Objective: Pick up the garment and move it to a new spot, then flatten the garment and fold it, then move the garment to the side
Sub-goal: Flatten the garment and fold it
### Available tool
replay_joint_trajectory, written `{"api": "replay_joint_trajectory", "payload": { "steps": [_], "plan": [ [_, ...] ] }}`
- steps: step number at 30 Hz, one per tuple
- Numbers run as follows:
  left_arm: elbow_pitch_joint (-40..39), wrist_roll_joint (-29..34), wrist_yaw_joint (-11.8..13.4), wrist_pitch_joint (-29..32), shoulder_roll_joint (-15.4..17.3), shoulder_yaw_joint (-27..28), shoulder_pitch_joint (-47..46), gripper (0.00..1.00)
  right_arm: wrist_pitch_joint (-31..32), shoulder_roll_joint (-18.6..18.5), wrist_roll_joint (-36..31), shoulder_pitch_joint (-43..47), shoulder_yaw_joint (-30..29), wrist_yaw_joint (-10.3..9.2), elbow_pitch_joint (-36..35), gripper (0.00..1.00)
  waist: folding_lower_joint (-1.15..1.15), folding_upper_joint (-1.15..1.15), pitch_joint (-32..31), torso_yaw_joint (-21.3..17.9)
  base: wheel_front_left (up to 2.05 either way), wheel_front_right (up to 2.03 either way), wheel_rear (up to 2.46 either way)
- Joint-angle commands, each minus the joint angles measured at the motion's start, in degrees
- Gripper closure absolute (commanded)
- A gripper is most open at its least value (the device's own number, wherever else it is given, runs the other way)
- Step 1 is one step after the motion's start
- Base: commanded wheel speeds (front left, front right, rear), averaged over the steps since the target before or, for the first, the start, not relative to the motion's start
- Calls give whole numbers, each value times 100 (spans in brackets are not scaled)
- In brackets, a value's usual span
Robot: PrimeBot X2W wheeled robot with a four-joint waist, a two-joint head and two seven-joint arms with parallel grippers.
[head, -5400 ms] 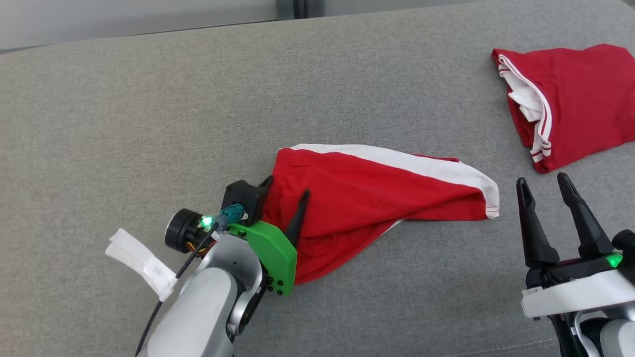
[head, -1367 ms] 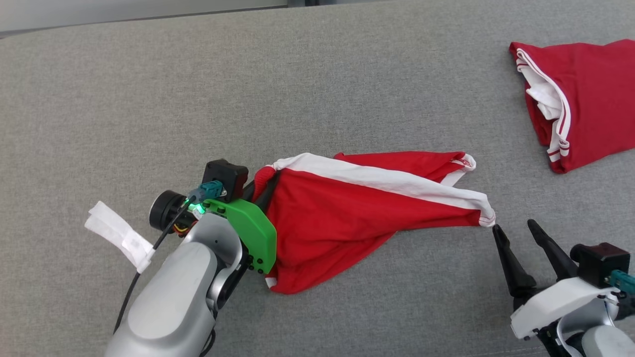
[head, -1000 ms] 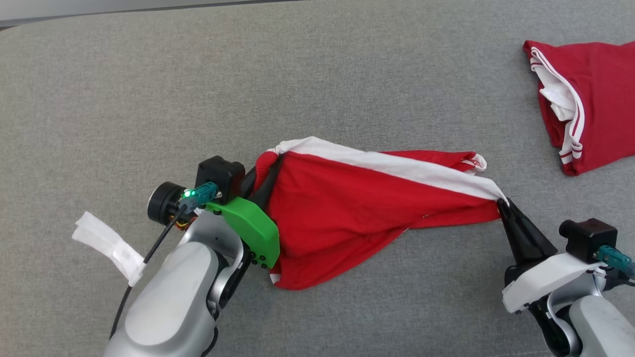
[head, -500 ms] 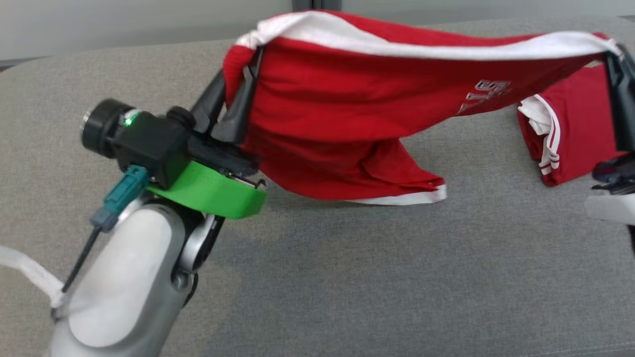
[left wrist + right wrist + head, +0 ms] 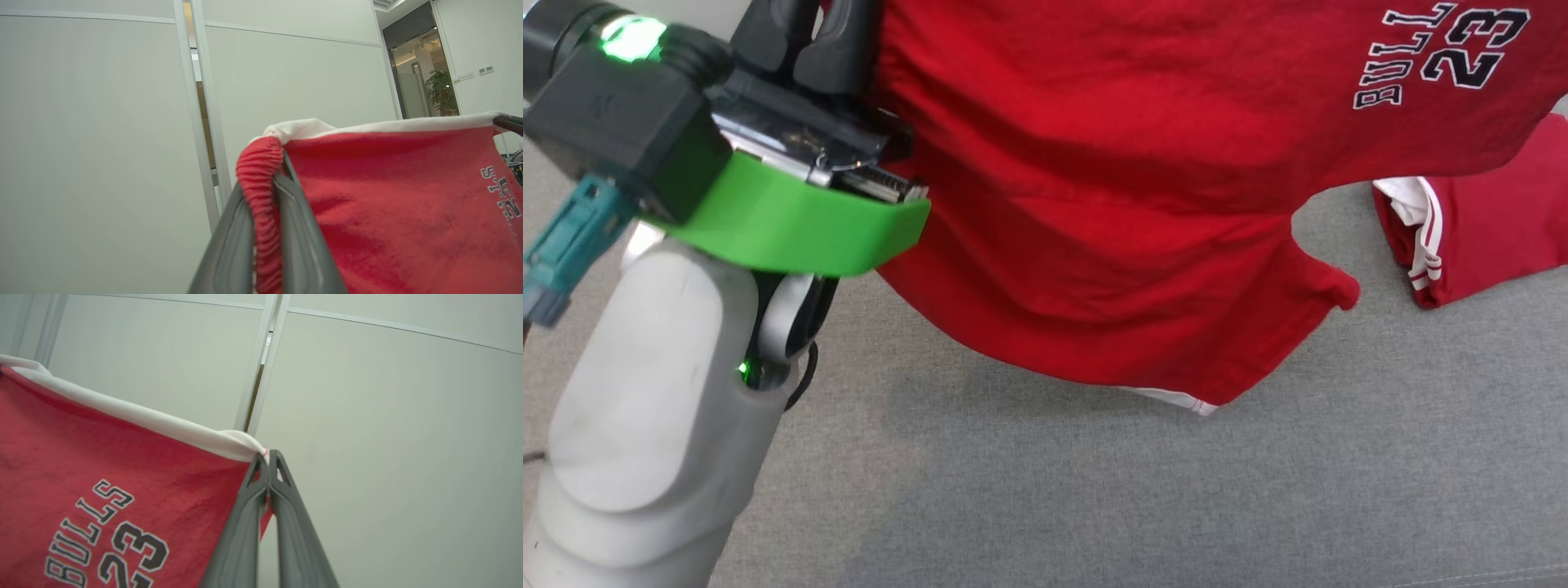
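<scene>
Red garment (image 5: 1111,204), white-banded, printed "BULLS 23" in black letters outlined white. Held up above the grey cushion (image 5: 1094,498), stretched between both grippers along its white top edge.

Left gripper (image 5: 267,192): pinched narrow on a gathered, ribbed red fold at the garment's left end. Fold squeezed between the two dark fingers (image 5: 233,245), white band bunched just above the tips. In the head view, at upper left above the green wrist collar (image 5: 792,229), pointing up, cloth touching it on the right side.

Right gripper (image 5: 268,457): pressed together, tips clamped on the corner where the white band ends. Sliver of red showing between the two halves lower down. In its wrist view, cloth spread to the left of the tips, print below and left of them.

Body of the cloth hanging in front of the head camera, sagging in broad folds. Lowest hem, with a strip of white edging, low over the cushion; contact with the cushion not determinable.

Second red garment (image 5: 1486,220): folded, white stripes along one edge, lying on the cushion at the right, partly hidden behind the hanging cloth.

Behind, in the wrist views: pale wall panels (image 5: 102,143), potted plant (image 5: 441,90) in a doorway.
</scene>
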Motion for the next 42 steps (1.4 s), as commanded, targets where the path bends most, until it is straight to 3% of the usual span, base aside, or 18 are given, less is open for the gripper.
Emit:
{"api": "replay_joint_trajectory", "payload": {
  "steps": [1,7,12,19,25,29,34,37,42],
  "plan": [
    [190,-56,-43,-21,-38,27,-201,100,20,-56,86,-192,69,-1,144,100,0,0,182,7,0,0,0],
    [1694,-231,-206,-459,-450,118,-1038,100,-107,-158,421,-1234,643,-2,1094,100,0,0,685,33,0,0,0],
    [3504,-287,-392,-1109,-778,262,-2033,100,-331,48,626,-2555,1257,-2,2270,100,0,0,976,-27,0,0,0],
    [5541,-457,-414,-1422,-994,737,-2906,100,-818,949,751,-4127,1860,-5,4275,100,0,0,1128,-310,0,0,0],
    [6451,-432,-308,-1416,-1114,1129,-2413,100,-1362,1757,829,-4207,2450,-4,5798,100,0,0,1246,-467,0,0,0],
    [6638,-396,-322,-1418,-1180,1337,-1979,100,-1571,2025,994,-3975,2946,-4,6496,100,0,0,1390,-485,0,0,0],
    [6290,-320,-513,-1418,-1210,1365,-1219,100,-1720,2037,1343,-3365,3369,-4,6681,100,0,0,1444,-373,0,0,0],
    [5687,-451,-641,-1418,-1215,1161,-591,100,-1746,1845,1510,-2780,3299,-4,6274,100,0,0,1416,-280,0,0,0],
    [4332,-423,-645,-1419,-1214,989,629,100,-1736,1652,1391,-1355,2843,-2,5135,100,0,0,1228,-212,0,0,0]
  ]
}}
